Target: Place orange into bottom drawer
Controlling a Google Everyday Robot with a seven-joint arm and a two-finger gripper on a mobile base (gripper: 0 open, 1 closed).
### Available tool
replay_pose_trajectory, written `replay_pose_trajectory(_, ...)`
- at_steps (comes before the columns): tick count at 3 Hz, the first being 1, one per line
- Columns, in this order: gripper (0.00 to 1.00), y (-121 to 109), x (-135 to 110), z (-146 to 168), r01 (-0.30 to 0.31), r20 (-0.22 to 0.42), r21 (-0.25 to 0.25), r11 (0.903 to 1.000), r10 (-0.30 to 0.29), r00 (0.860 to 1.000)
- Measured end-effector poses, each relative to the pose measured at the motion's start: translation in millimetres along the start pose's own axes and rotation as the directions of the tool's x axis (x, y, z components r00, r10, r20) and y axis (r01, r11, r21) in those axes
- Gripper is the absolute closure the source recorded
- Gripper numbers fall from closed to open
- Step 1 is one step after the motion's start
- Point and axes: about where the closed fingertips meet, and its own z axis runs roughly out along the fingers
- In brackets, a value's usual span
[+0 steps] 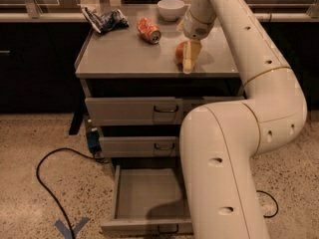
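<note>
Orange [179, 53]: on counter [124, 54], near front edge, pressed against left side of pincer [187, 62]; not gripped. Bottom drawer [144, 195]: open, straight below, well apart.

No legible text anywhere; pincer [185, 59] at orange [178, 53] on cabinet top [124, 54].

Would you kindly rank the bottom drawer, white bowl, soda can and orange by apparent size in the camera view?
1. bottom drawer, largest by far.
2. white bowl, slightly bigger than the can.
3. soda can and orange: unsure, because the gripper at the orange hides part of it.
</note>
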Motion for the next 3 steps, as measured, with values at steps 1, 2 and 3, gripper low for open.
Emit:
replay_pose_trajectory(1,0.00,-0.3,7.0,6.6,-0.021,-0.007,-0.005,0.9998,0.021,1.000)
replay_pose_trajectory(2,0.00,2.0,16.3,9.5,-0.062,0.018,-0.006,0.9981,0.062,0.998)
replay_pose_trajectory(3,0.18,4.1,20.1,11.4,-0.087,0.037,-0.011,0.9961,0.088,0.995)
